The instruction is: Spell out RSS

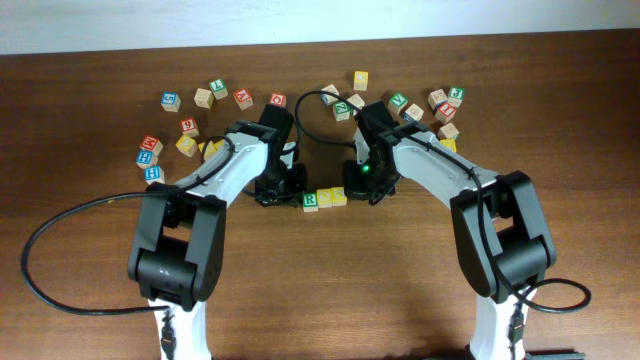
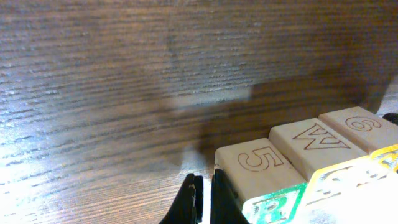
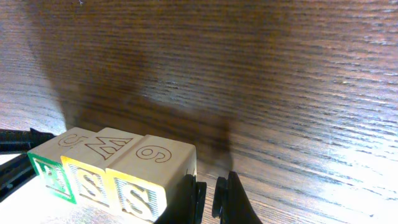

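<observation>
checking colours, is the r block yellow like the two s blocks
No, the R block has a green face in the right wrist view, while the middle S block and end S block are yellow.

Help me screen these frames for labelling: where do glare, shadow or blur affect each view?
Overhead: even light, sharp, only soft shadows on the table. Left wrist: glare at left, dark shadow mid-frame, the block row blurred on its near faces. Right wrist: glare at right, shadow upper left, block row readable.
</observation>
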You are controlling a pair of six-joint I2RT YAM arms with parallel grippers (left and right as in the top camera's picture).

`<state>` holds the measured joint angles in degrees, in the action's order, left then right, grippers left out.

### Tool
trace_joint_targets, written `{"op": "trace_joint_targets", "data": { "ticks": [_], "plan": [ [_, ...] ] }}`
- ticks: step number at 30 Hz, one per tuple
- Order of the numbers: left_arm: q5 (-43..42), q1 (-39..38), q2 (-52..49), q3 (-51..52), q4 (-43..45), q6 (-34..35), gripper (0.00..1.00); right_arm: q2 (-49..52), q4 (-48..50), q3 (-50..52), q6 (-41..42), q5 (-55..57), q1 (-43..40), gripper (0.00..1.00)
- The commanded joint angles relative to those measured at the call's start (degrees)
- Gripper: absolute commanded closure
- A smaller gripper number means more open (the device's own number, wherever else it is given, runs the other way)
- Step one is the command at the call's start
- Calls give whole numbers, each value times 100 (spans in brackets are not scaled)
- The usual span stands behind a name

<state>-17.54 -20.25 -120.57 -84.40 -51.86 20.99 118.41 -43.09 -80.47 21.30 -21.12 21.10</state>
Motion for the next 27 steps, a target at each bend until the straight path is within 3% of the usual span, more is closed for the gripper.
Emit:
{"op": "trace_joint_targets", "data": {
  "ticks": [1, 15, 27],
  "plan": [
    [83, 63, -59, -118, -199, -26, 100, 85, -61, 44, 59, 131, 63, 96],
    [603, 131, 1274, -463, -1589, -105, 100, -11, -181, 35, 83, -125, 63, 96],
    [603, 81, 1311, -461, -1700, 42, 100, -15, -404, 33, 173, -142, 66, 96]
  ]
}}
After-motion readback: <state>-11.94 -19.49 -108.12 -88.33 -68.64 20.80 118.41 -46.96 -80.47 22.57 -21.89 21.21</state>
